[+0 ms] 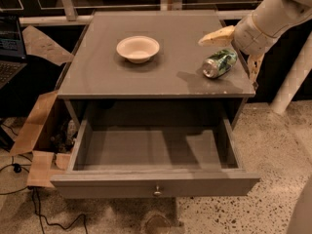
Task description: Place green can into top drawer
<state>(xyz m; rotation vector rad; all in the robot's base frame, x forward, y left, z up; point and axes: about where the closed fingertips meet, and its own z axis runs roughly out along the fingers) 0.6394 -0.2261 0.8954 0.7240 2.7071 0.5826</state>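
Note:
The green can (219, 64) lies on its side on the right part of the grey cabinet top (107, 74), silver end facing front-left. My gripper (228, 56) reaches in from the upper right and is open. One cream finger (217, 36) is just behind the can, the other finger (253, 66) hangs off the cabinet's right edge. The can is not held. The top drawer (97, 185) is pulled out wide open below, with its small round knob (157, 191) at the front centre. Its inside is empty.
A cream round bowl (138, 48) sits on the cabinet top, left of the can. Cardboard pieces (36, 130) and cables lie on the floor to the left. A white post (292, 77) stands to the right. A laptop (9, 48) is at far left.

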